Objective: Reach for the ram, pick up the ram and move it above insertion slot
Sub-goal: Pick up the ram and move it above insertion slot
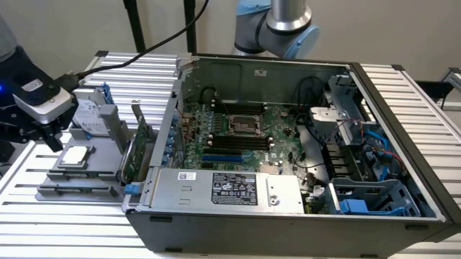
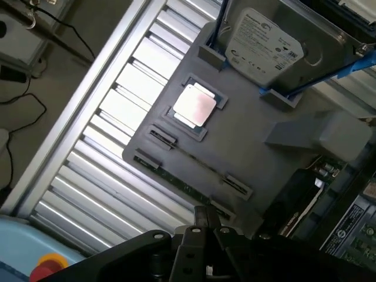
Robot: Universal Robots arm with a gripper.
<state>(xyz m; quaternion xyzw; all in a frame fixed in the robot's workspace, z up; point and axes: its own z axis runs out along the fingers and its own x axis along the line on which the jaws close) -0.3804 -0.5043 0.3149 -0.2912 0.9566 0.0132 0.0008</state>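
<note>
Wrist view shows the ram (image 2: 183, 183) standing on its long edge as a thin green strip in the outer slot of the grey holder (image 2: 247, 141), clipped at both ends, with its near end just ahead of the gripper (image 2: 202, 212). The gripper's fingers are pressed together with nothing between them, and they hang over that end of the slot. In the exterior view the gripper (image 1: 52, 144) sits above the holder's edge with a gap below the fingertips. Beyond the ram from the fingers runs a second clipped slot. Farther out, a square processor (image 2: 195, 106) with a silver lid rests in its own recess. Past that, the hard drive (image 2: 264, 41) leans in a blue-railed cradle at the holder's far end. To the side of the hand that faces the computer, the broad green expansion card (image 1: 137, 145) stands upright at the holder's edge. The open computer case (image 1: 403, 108) lies just past it, with the motherboard (image 1: 238, 135) and power supply (image 1: 230, 189) showing inside. On the hand's other side, the slatted aluminium table (image 2: 117, 117) runs out to its edge.
</note>
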